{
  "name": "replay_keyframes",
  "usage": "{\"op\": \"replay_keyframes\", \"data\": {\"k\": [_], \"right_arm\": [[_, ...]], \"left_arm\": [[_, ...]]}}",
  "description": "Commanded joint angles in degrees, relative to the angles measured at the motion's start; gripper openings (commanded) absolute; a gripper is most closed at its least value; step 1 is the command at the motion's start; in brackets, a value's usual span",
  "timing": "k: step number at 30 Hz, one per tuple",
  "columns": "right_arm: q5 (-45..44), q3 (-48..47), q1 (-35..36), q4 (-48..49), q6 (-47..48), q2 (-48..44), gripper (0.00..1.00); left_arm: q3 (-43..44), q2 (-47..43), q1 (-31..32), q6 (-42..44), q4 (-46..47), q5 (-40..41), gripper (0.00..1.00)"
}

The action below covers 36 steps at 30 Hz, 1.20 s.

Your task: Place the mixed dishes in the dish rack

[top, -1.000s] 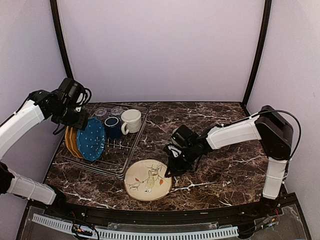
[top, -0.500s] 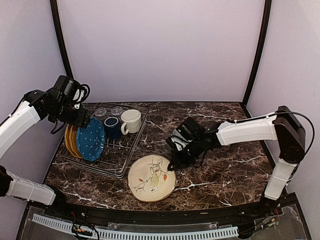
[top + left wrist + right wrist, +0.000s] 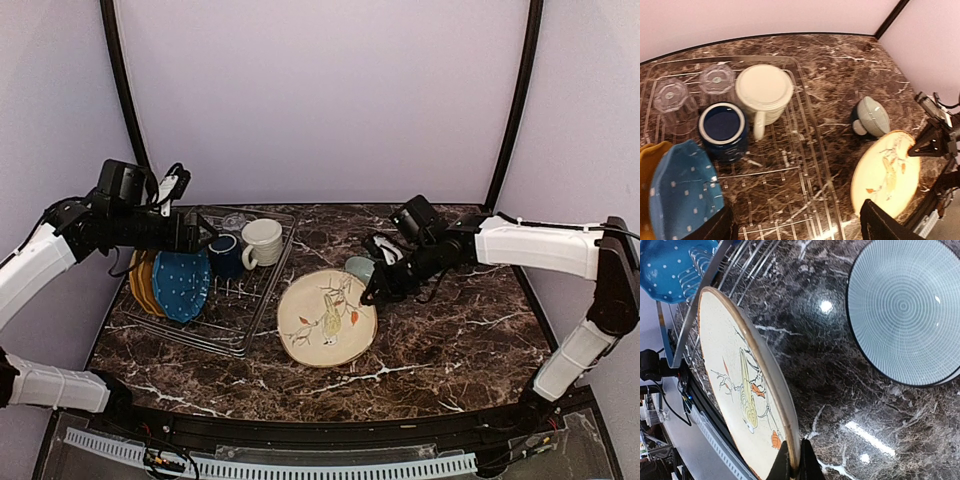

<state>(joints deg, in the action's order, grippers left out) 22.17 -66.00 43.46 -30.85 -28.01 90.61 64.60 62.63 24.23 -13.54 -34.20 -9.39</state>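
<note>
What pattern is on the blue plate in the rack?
Small white dots cover the blue plate; the top external view shows it best.

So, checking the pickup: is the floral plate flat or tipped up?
Tipped up: the right end effector pinches the cream floral plate at its rim; the wrist view shows it slanting above the table.

- Tabletop [image 3: 450, 335]: dark brown marble pattern with white veins; glossy, with bright reflections in the right wrist view;
- Back wall [image 3: 320, 100]: plain pale lilac;
- Left post [image 3: 122, 90] and right post [image 3: 515, 100]: black, slanted, at the rear corners;
- Slotted strip [image 3: 300, 466]: white, along the near edge
</note>
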Motion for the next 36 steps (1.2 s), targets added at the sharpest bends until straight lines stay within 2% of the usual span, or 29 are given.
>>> {"op": "replay_keyframes", "data": {"k": [1,9,18,22,30,36], "right_arm": [[6.4,-6.6,-1.2,5.9,0.5,-1.7,0.00],[11.3,-10.1,-1.6,11.1,-1.6,0.1,0.00],[15.2,-11.3,-1.6,15.5,-3.5,1.1,0.00],[15.8,-11.0,-1.6,16.4,-3.4,1.1,0.00],[15.3,-10.1,-1.6,16.4,-2.8,1.3,0.00],[14.7,-10.1,-1.7,16.1,-2.3,1.5,0.00]], "left_arm": [[-3.7,-0.7,1.2,-5.4,8.9,-12.9,0.84],[-8.0,2.9,7.2,-10.6,18.2,-17.7,0.86],[-10.8,8.7,9.5,-14.8,24.6,-23.3,0.89],[-10.9,10.9,9.8,-16.3,25.9,-25.8,0.81],[-9.9,14.1,10.0,-18.1,27.1,-29.4,0.48],[-9.0,14.5,10.0,-18.1,26.5,-29.5,0.31]]}}
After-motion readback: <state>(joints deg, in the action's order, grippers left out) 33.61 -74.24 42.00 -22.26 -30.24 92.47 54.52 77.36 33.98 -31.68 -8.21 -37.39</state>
